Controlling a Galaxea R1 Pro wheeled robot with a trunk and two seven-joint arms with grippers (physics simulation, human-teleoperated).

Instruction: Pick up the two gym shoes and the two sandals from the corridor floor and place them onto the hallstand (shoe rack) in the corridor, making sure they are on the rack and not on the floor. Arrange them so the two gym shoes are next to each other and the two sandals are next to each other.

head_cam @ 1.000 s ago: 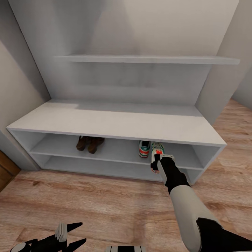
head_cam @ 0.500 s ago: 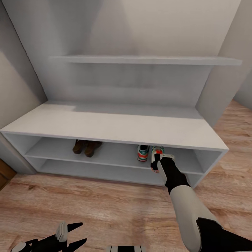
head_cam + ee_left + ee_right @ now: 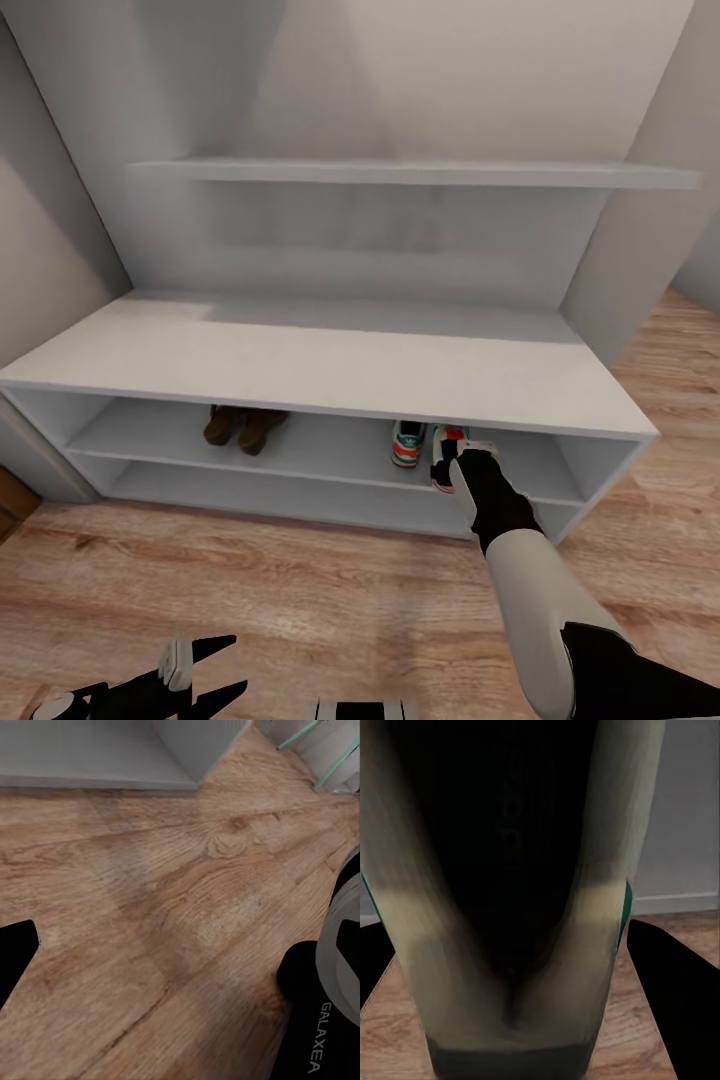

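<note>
The right gripper [image 3: 455, 462] is closed on a gym shoe [image 3: 447, 450], holding it at the front edge of the rack's upper open shelf, its heel end toward the robot and its toe under the bench top. In the right wrist view the held shoe [image 3: 510, 892] sits between the two dark fingers [image 3: 675, 982], its dark opening and cream sides seen close and blurred, a green stripe showing at its edge. Just beside it, to the left on the same shelf, stands the second gym shoe [image 3: 408, 443]; whether the two touch cannot be told. Further left on that shelf, well apart from the gym shoes, the two sandals [image 3: 240, 427] lie side by side, partly under the bench top. The rack [image 3: 330, 360] stands against the wall with a wall shelf above it. The left gripper [image 3: 205, 668] hangs low near the robot over the floor [image 3: 280, 600], its fingers spread apart and holding nothing; in the left wrist view one dark fingertip [image 3: 15, 952] shows over the planks.
</note>
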